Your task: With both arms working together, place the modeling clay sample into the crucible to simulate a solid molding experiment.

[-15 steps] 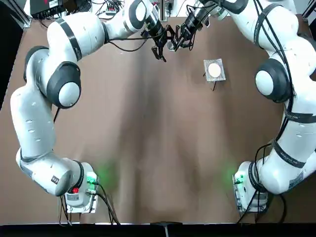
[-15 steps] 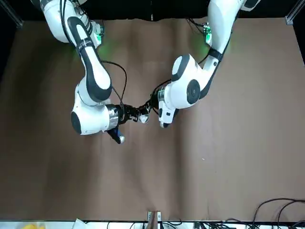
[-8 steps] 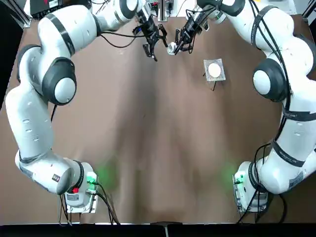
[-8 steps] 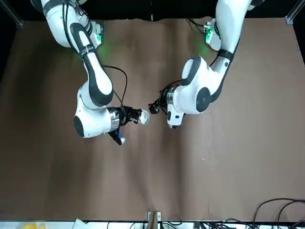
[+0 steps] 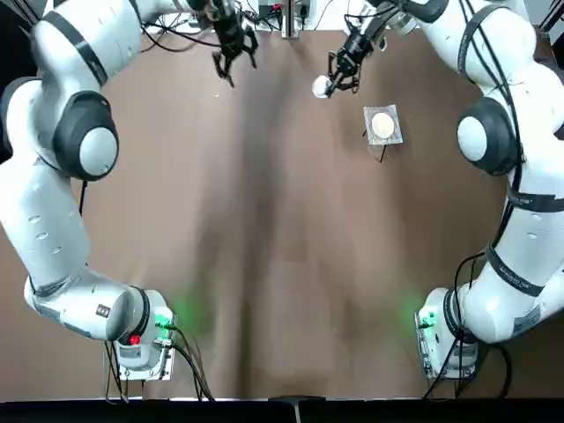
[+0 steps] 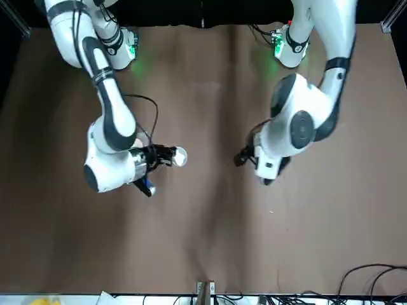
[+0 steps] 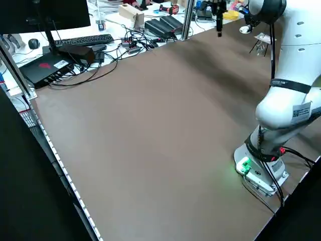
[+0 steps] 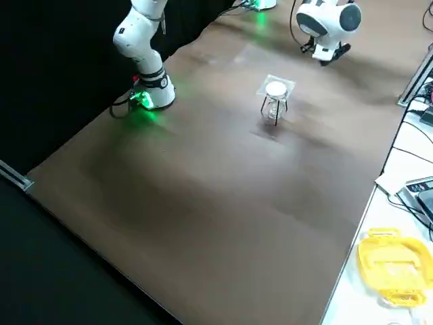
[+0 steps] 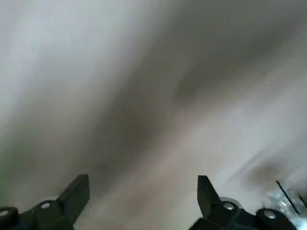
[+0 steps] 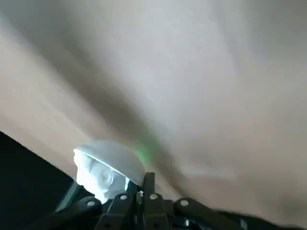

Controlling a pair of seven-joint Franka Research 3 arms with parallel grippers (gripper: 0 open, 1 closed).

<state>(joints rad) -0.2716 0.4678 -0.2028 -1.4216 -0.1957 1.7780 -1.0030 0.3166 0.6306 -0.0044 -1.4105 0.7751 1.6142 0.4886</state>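
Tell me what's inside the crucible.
A whitish lumpy piece, the modeling clay sample, shows in the mouth of the crucible held by the right hand. The cup's floor beneath it is hidden.

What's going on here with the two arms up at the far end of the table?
The right hand is shut on the small round white cup, the crucible, holding it a little way from the square grey plate on thin legs, which carries a round white piece. The right wrist view shows a whitish lump at the cup's mouth, apparently the modeling clay sample. The left hand is open and empty, well apart from the cup.
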